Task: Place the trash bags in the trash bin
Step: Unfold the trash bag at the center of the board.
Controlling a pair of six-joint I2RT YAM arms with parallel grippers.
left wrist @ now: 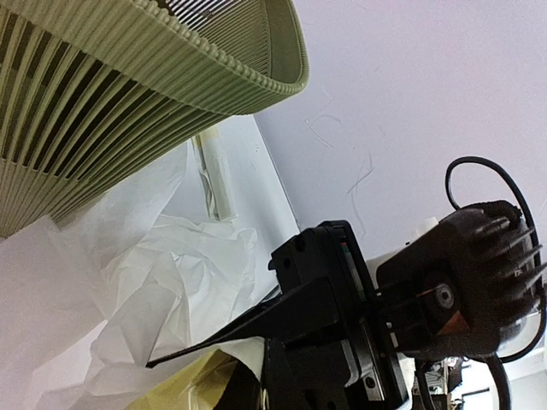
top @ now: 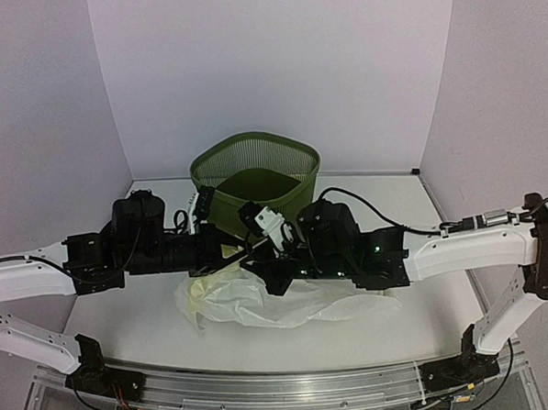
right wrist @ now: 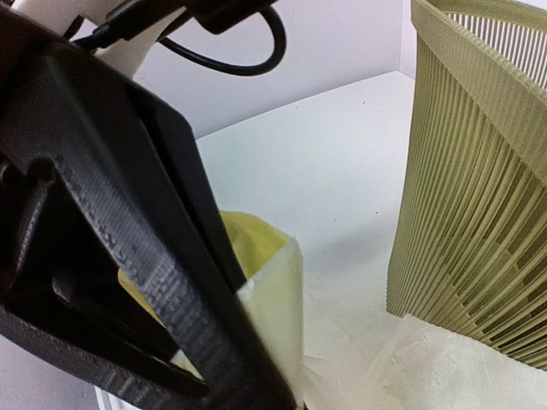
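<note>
Trash bag [top: 261, 302]: thin translucent film, pale yellowish-white, crinkled, heaped on surface [top: 412, 207] at near centre, just near of trash bin [top: 221, 208]. Bin olive-green, slatted mesh wall, upright at far centre. Left pincer [top: 229, 253] clenched over bag's left part; hold on film not discernible. Right pincer [top: 270, 277] clenched on raised yellowish fold, plain only in right wrist view. All views show part of bin's inside.

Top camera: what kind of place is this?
Likely a robot test booth: plain white walls box in a table, robot arms sit on a metal rail, with just a trash bin and trash bag laid out.
</note>
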